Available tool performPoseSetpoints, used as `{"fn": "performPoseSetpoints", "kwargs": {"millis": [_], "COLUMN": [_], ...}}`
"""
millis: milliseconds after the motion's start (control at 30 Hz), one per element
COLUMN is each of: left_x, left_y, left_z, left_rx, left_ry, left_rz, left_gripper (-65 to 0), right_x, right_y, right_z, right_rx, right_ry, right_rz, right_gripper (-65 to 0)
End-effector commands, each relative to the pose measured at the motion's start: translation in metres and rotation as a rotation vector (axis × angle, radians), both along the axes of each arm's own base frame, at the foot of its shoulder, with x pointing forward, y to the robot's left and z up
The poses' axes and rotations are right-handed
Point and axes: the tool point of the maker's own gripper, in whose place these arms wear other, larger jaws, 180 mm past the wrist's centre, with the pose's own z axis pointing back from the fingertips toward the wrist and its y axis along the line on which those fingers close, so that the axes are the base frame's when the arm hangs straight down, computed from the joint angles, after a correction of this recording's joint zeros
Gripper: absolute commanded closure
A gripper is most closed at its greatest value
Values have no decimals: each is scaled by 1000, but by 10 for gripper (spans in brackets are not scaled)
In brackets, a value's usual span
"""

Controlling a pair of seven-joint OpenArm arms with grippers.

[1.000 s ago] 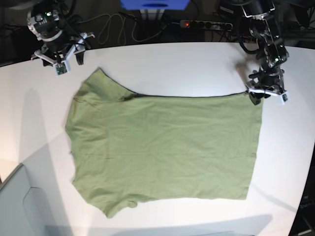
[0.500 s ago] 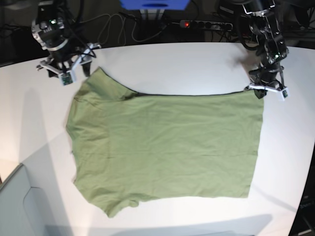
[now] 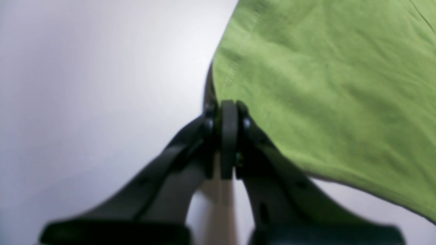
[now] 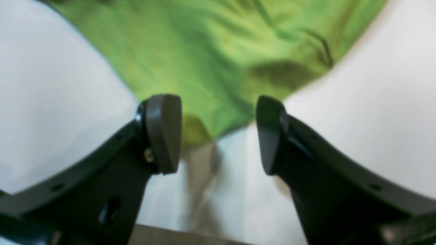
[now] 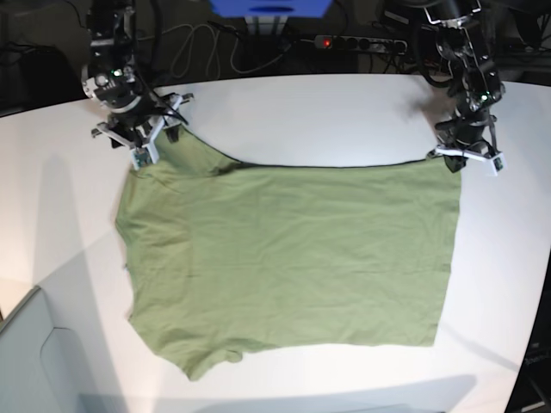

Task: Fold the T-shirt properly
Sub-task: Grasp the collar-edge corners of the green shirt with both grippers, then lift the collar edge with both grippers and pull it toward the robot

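The T-shirt (image 5: 284,258) is spread flat on the white counter (image 5: 327,112), filling most of its middle, with the sleeves toward the base view's left and the hem toward its right. The left claw (image 5: 454,161) is set at the shirt's far hem corner, and in the left wrist view its jaws are seen pressed together right at the edge of the green fabric (image 3: 323,85); the hem corner appears to be pinched between them, though blur hides the exact contact. The right claw (image 5: 148,138) is held over the far sleeve of the T-shirt, and in the right wrist view its jaws are seen spread apart with nothing between them, the tip of the sleeve (image 4: 211,68) lying just beyond the fingertips (image 4: 163,132). A power strip (image 5: 360,42) is seen beyond the counter's far edge.
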Motion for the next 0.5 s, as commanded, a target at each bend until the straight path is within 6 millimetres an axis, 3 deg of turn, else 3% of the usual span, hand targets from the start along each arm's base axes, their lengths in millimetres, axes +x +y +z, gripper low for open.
{"fn": "performPoseSetpoints", "kwargs": {"millis": [0,233,333,433,467], "left_x": [-6,-6,-7,-6,-6], "left_y": [1,1,1,1,0], "left_z": [-3,-4,-4,-3,-3], "left_rx": [3,3,2,2,-1], "left_ry": [36,37,38,35,35], "left_rz": [-5,-5,-4,-5,-5], "left_gripper": [0,0,0,0,0], "right_x": [5,-8,-13,-15,-14], "right_y": [-1,-3,-3,-4,-4], "right_z": [4,-12,-14,-13,-13], "right_rx": [-9,-47,-47,-50,-52], "right_ry": [-26,27,41,40,38], "right_rz": [6,8,8,10,11], "right_gripper": [-332,-314,-204,-19,0]}}
